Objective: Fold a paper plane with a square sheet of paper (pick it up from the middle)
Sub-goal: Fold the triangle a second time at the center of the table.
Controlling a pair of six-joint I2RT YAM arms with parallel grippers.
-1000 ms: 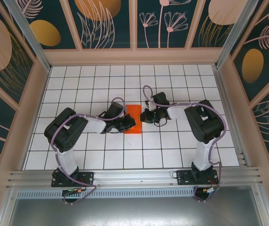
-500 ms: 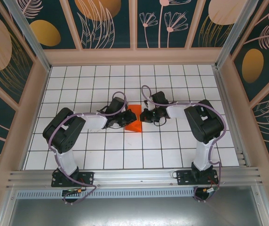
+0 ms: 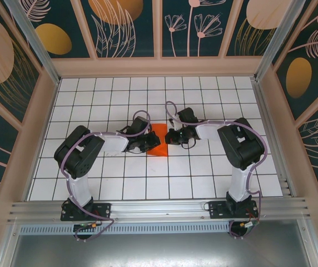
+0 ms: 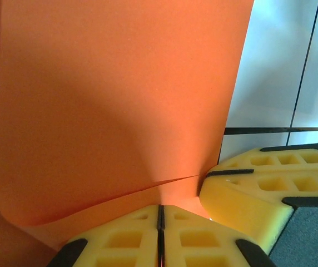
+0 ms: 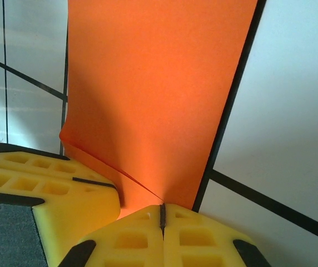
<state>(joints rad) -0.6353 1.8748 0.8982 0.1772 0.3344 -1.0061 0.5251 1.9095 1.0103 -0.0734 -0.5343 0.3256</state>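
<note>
While the orange sheet of paper [image 3: 159,139] lies at the middle of the desk [image 3: 203,178] with one part curled up, the left claw [image 4: 160,222] is clenched on that curl. The right claw [image 5: 162,214] is clenched on the sheet too, just beside the left one.

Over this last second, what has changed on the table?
The left gripper slid a little toward the far side, its arm swinging with it. The near left corner of the square sheet of paper drew in, so less orange shows from above. The right gripper barely moved. Both stay pinched shut on the sheet's raised fold, mid-table.
</note>
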